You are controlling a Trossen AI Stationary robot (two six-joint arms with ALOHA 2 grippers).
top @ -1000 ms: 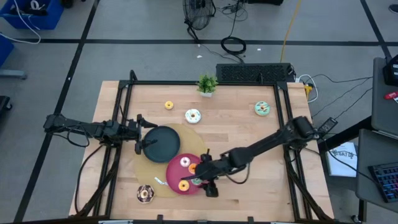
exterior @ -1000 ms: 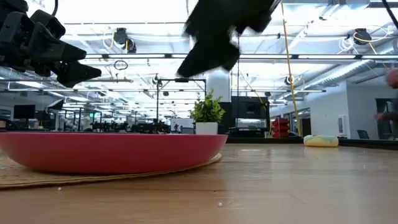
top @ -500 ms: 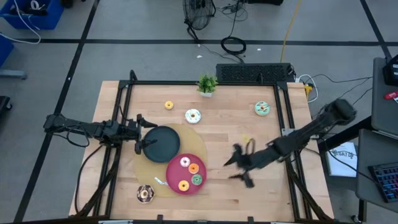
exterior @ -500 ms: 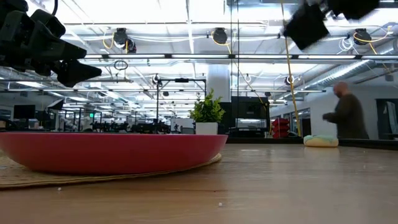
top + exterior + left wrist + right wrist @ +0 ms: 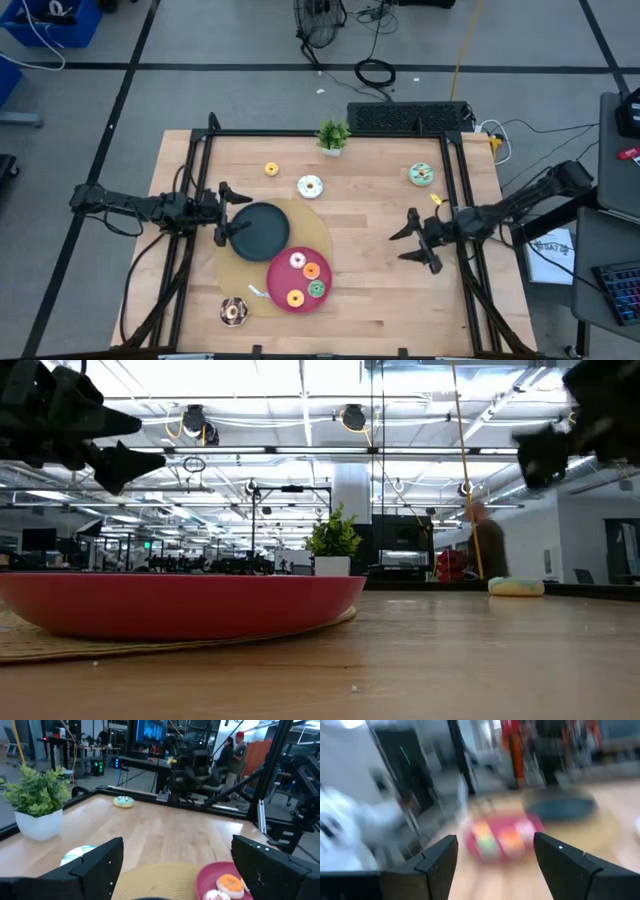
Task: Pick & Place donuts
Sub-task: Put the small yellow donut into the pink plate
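Observation:
A pink plate [image 5: 283, 279] holds several donuts, among them an orange one [image 5: 311, 270] and a green one [image 5: 316, 289]. It rests on a round woven mat [image 5: 322, 238] beside a dark plate [image 5: 262, 230]. Loose on the wood lie a chocolate donut [image 5: 233, 311], a small yellow donut [image 5: 271, 169], a white donut [image 5: 310, 186] and a mint donut [image 5: 421, 175]. My left gripper [image 5: 228, 213] hovers open at the dark plate's left rim. My right gripper [image 5: 405, 243] hangs open and empty over bare wood, right of the plates.
A small potted plant [image 5: 333, 135] stands at the far edge. A black frame [image 5: 455, 150] runs around the table. Bare wood lies between the pink plate and my right gripper. A person [image 5: 488, 545] walks in the room behind.
My right gripper has drawn back from over the pink plate toward the table's right edge and a little toward the far edge, tipping from slanting down to level. It has stayed open and empty. The donuts on the plate have kept their places.

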